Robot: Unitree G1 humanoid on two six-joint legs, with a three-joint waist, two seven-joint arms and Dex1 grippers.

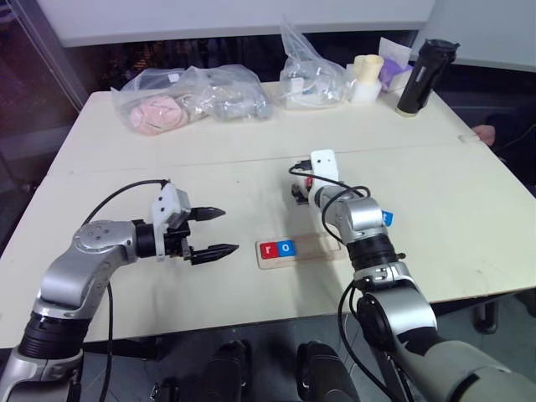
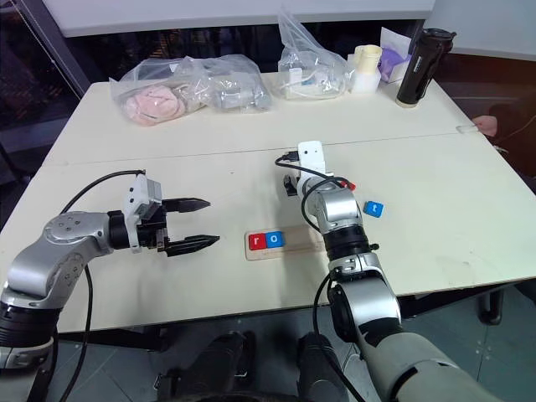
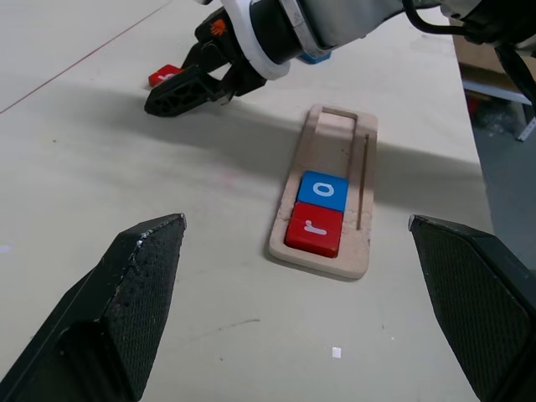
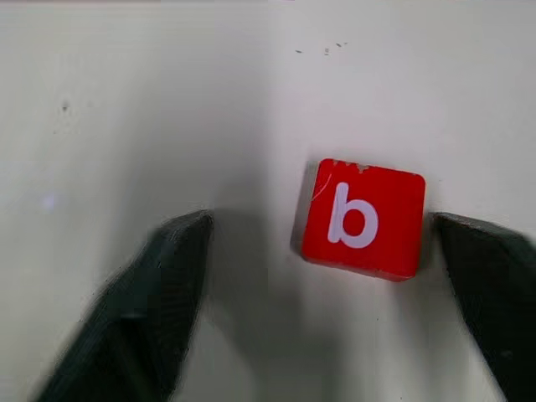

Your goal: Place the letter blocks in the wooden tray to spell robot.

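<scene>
**Two letters seated, "b" between the right fingers**

The wooden tray (image 3: 362, 138) holds a red "r" block (image 3: 315, 230) at one end and a blue "o" block (image 3: 324, 190) touching it; the rest of its groove is bare. The right gripper (image 4: 322, 276) straddles the red "b" block (image 4: 365, 219) on the table (image 1: 126, 159), fingers apart, one nearly touching it. A blue "t" block (image 2: 374, 208) lies nearby. The left gripper (image 1: 216, 231) hovers wide open beside the tray.

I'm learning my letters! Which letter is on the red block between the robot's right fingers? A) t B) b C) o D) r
B: the right wrist view shows a red block lying on the table between the two black fingers, with a white b on it.
</scene>
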